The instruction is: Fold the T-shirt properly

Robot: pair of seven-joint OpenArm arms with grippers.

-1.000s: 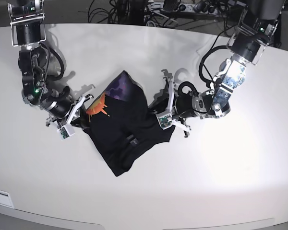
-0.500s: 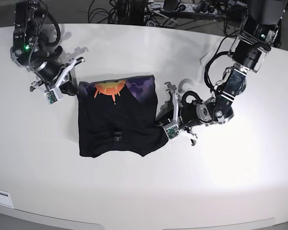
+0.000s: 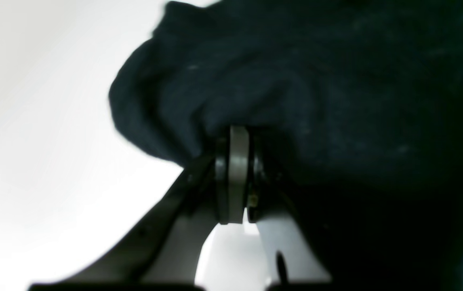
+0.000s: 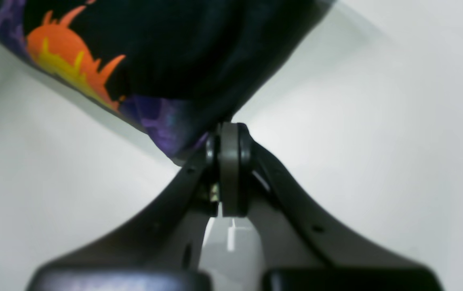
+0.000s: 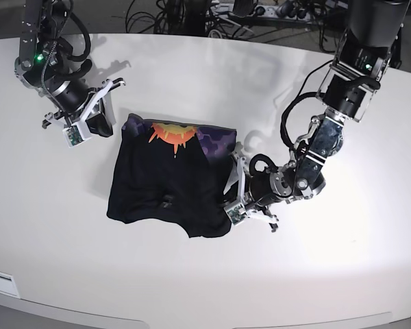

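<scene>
The T-shirt (image 5: 164, 181) lies bunched in the middle of the white table, mostly black, with its orange sunburst (image 5: 171, 133) and purple print along the far edge. My right gripper (image 5: 114, 123) is at the shirt's far left corner. In the right wrist view this gripper (image 4: 228, 135) is shut and empty, with the printed cloth (image 4: 94, 60) beyond its fingertips. My left gripper (image 5: 230, 200) sits at the shirt's near right edge. The left wrist view shows that gripper (image 3: 237, 139) shut on a fold of black cloth (image 3: 296, 89).
Cables and a power strip (image 5: 260, 10) run behind the table's back edge. A white label (image 5: 0, 279) sits by the front left edge. Bare white tabletop (image 5: 342, 260) surrounds the shirt.
The left gripper has drawn its edge of the shirt toward the table's front. The right gripper rose. The printed far edge now stretches wider.
</scene>
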